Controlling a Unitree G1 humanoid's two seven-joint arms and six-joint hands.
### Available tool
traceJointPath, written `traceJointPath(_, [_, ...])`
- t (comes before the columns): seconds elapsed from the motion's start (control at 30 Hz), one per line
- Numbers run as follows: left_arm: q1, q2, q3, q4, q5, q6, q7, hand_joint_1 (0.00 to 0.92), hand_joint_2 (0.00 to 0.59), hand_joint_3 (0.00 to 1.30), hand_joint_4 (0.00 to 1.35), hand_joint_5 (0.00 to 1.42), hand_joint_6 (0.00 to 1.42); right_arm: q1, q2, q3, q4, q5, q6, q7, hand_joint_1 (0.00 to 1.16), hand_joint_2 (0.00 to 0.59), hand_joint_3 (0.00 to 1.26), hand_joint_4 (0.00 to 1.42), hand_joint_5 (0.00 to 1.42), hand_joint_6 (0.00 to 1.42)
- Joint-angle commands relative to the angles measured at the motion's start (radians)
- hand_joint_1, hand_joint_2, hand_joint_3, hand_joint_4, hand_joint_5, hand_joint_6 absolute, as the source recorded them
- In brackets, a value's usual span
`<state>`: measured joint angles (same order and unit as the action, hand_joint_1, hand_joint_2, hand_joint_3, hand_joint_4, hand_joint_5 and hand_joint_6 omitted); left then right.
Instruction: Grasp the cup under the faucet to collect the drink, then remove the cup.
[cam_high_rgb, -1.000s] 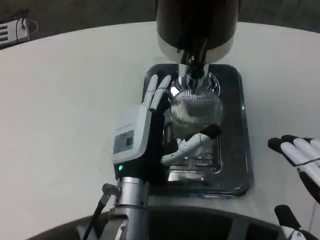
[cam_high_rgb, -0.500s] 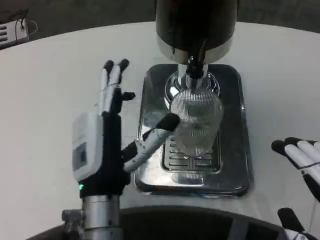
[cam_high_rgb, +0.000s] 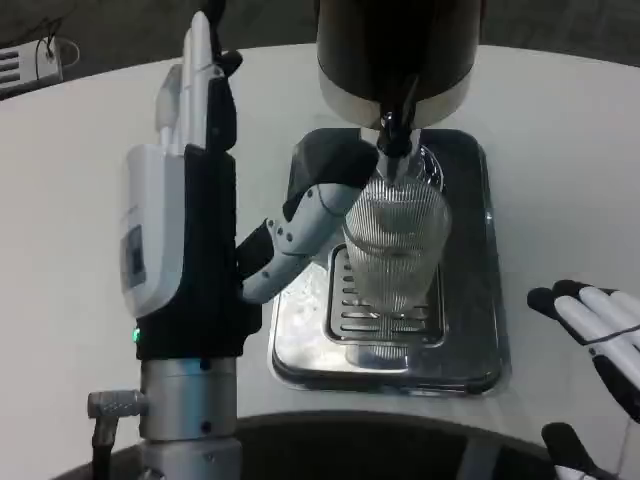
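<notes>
Up goes the left hand (cam_high_rgb: 200, 200): a second ago it was wrapped around the cup (cam_high_rgb: 394, 250), then it let go and slid off to the side, and now it is lifted high next to the tray (cam_high_rgb: 470, 340), looking much bigger. Its long fingers (cam_high_rgb: 197, 70) point straight up and away, its thumb (cam_high_rgb: 300, 225) sticks out toward the cup, and it holds nothing, so the hand is spread apart. I cannot tell if the thumb tip touches the cup or is just beside it. Low on the right side is the right hand (cam_high_rgb: 600, 330), held above the table (cam_high_rgb: 90, 200) with its fingers apart and holding nothing; it has hardly moved. There are two hands, one cup, one tray and one drink machine (cam_high_rgb: 395, 50). The one cup is clear with thin ribs, and it stands upright on the slotted grate (cam_high_rgb: 385, 310) in the shiny metal tray, right under the faucet (cam_high_rgb: 397, 130). Behind and above it is the dark round drink machine with a silver band. The table is white and round at its far edge. Past it the floor looks dark, and a white thing with cords (cam_high_rgb: 25, 60) lies in the far left corner.
</notes>
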<state>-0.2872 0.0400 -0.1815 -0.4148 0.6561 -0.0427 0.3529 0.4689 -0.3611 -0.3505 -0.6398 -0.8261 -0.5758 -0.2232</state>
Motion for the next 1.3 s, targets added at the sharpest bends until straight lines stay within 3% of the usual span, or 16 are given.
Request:
traceJointPath(0.03, [-0.051, -0.019, -0.013, -0.043, 0.055, 0.054, -0.056, 0.000, 0.142, 0.00, 0.00, 0.12, 0.00, 0.003, 0.006, 0.001, -0.003, 0.019, -0.015, -0.003, 0.22, 0.514, 0.16, 0.14, 0.20, 0.25])
traceJointPath(0.47, [-0.189, -0.044, -0.089, 0.035, 0.109, 0.075, -0.127, 0.000, 0.157, 0.00, 0.00, 0.06, 0.00, 0.009, 0.007, -0.020, 0.009, 0.040, -0.025, -0.006, 0.22, 0.514, 0.16, 0.14, 0.20, 0.25])
traceJointPath(1.3, [-0.161, -0.078, -0.153, 0.172, 0.079, -0.007, -0.080, 0.000, 0.158, 0.00, 0.00, 0.06, 0.00, -0.033, 0.000, -0.004, 0.040, 0.048, -0.011, 0.020, 0.22, 0.514, 0.16, 0.14, 0.21, 0.27])
